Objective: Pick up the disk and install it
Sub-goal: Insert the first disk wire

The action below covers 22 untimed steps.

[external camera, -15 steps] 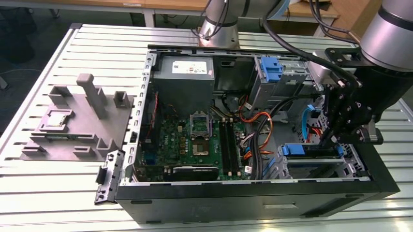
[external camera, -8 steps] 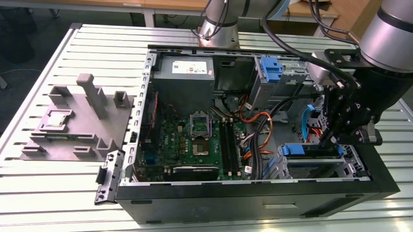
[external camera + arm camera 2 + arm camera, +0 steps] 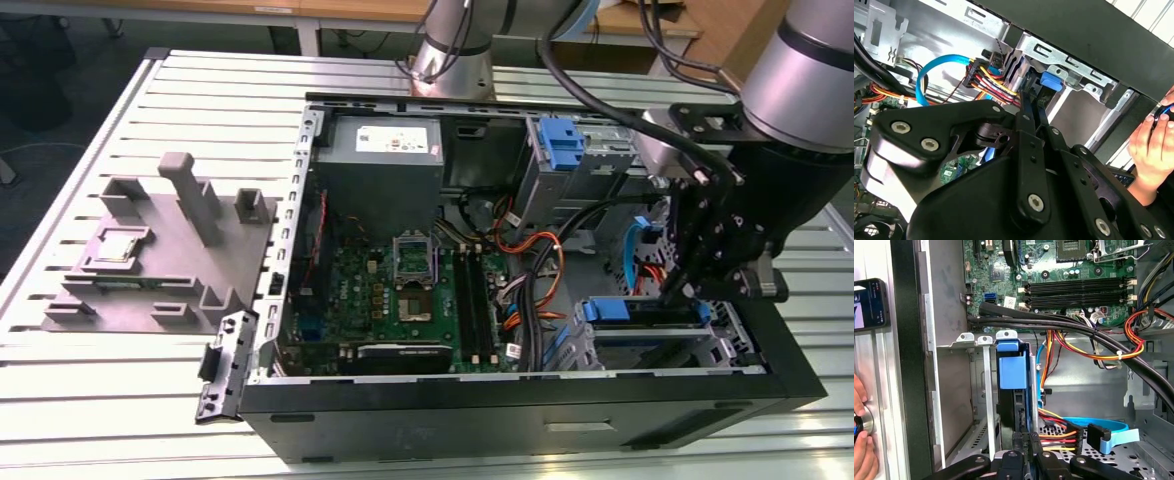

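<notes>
The disk stands on edge in the metal drive bay at the case's corner, its blue bracket tab at the bay's opening. In the exterior view the disk shows as a blue piece in the bay at the view's lower right. My gripper reaches down into the case, its two thin black fingers pressed close together on the disk's edge. In the second wrist view the gripper ends just short of the blue tab. In the exterior view the gripper hangs right over the bay.
Bundles of orange, yellow and black cables and a blue data cable lie beside the bay. The motherboard and grey power-supply box fill the case. A grey fixture sits outside. A person's hand rests by the case wall.
</notes>
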Tool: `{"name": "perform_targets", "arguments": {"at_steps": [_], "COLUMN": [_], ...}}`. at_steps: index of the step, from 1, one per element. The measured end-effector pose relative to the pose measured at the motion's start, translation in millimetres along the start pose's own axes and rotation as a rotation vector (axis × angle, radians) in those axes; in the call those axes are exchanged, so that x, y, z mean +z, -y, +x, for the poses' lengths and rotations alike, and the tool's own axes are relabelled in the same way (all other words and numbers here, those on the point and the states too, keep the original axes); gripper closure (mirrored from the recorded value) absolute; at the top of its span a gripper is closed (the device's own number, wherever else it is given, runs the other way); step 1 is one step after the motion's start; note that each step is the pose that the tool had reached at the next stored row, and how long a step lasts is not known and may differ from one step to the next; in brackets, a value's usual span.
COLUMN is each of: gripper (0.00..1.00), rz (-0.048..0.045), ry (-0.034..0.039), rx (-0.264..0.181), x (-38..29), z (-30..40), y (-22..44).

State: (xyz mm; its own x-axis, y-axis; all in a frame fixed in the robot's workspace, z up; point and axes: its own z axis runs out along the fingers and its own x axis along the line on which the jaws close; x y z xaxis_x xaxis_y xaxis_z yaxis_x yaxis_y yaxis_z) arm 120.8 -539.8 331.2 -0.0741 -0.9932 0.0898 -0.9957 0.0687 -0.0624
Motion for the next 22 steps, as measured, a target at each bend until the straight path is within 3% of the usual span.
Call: {"name": "perform_targets", "arguments": {"at_steps": [11, 13, 14, 18, 22], "gripper": [0.84, 0.83, 0.76, 0.76, 0.84], "rz": [-0.0005, -0.0006, -0.0005, -0.0014, -0.0017], "ry": [0.0002, 0.0018, 0.0016, 0.0042, 0.0060], "rx": [0.004, 0.004, 0.004, 0.004, 0.004], "x": [2.6, 0.2, -1.5, -9.0, -10.4], "z": [0.7, 0.9, 1.0, 1.7, 1.8], "y": [-0.1, 0.0, 0.2, 0.6, 0.7]}}
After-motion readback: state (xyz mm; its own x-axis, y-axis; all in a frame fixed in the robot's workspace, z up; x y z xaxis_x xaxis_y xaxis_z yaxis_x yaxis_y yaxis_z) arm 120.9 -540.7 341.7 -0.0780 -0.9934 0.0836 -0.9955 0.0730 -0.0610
